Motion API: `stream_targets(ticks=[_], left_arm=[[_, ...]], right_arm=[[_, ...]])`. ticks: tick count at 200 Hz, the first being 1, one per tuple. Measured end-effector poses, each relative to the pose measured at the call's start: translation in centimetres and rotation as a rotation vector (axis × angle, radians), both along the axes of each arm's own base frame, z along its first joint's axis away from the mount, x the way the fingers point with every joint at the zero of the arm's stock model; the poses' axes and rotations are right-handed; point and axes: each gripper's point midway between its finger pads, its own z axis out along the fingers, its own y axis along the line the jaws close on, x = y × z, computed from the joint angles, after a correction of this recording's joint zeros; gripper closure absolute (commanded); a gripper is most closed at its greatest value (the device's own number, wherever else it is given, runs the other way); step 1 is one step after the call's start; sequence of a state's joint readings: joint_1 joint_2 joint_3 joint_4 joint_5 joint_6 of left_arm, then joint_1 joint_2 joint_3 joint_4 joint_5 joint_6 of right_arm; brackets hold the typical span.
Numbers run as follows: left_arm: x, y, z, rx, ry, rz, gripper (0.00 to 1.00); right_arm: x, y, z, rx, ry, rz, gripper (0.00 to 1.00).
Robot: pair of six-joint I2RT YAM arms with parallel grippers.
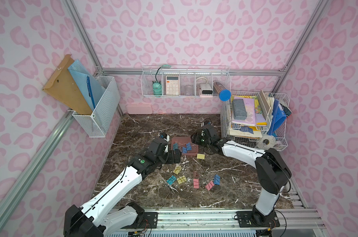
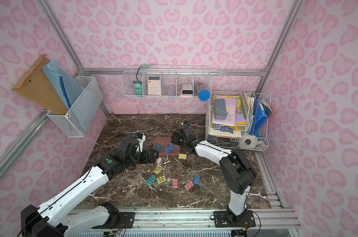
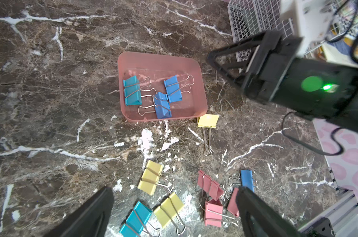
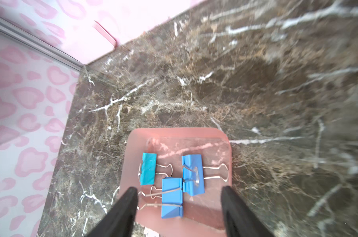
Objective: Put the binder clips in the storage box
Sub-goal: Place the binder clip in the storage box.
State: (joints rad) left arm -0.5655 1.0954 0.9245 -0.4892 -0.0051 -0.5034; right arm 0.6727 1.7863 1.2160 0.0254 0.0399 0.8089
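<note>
The dusty-pink storage box sits mid-table. Inside it lie a teal binder clip and two blue ones. A yellow clip rests just outside its near corner. Several more clips in yellow, teal, pink and blue are scattered nearer the front. My right gripper hangs open over the box, empty. My left gripper is open above the loose clips, holding nothing.
White wire baskets full of papers stand at the back right, close to my right arm. A pale pink case leans on the back wall. A wire shelf and a side basket hang on the walls.
</note>
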Motion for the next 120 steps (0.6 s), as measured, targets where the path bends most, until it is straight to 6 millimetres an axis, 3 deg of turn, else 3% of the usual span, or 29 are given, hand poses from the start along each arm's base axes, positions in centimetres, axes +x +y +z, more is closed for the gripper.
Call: stream_targets(ticks=[14,66,87,120], left_arm=[[-0.5,-0.1,-0.2,0.006,0.019,0.005,0.07],[-3.3,-1.3,-2.3,0.086,0.141,-0.039,0.47],[-4.4,-1.7,-4.0,0.168,0.197,-0.065,0.55],[-4.3,-2.2,-6.8,0.335,0.253,-0.093,0.56]], right_arm=[[-0.4,-0.7,1.6,0.006,-0.033,0.003,0.07],[-2.9,-3.0,8.0,0.037,-0.171,0.035,0.09],[-5.1,-3.0,8.5,0.032,-0.183,0.076,0.09],[-8.7,-1.8,7.0,-0.021,-0.144,0.160,0.09]])
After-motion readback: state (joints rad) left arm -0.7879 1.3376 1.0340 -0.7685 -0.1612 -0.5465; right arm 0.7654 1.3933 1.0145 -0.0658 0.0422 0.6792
